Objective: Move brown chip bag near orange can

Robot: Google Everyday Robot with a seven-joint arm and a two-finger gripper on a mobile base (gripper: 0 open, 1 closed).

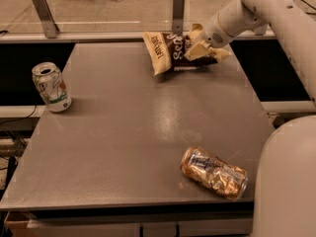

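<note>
The brown chip bag (169, 52) is at the far right of the grey table (123, 137), its right end raised off the surface. My gripper (196, 42) is at that right end and is shut on the bag, with cream fingers (199, 50) on either side of it. The white arm reaches in from the upper right. The crushed orange can (214, 173) lies on its side near the table's front right edge, far from the bag.
An upright white and green can (51, 87) stands at the table's left edge. A rail with metal posts (178, 11) runs behind the table. My white arm housing (286, 181) fills the lower right.
</note>
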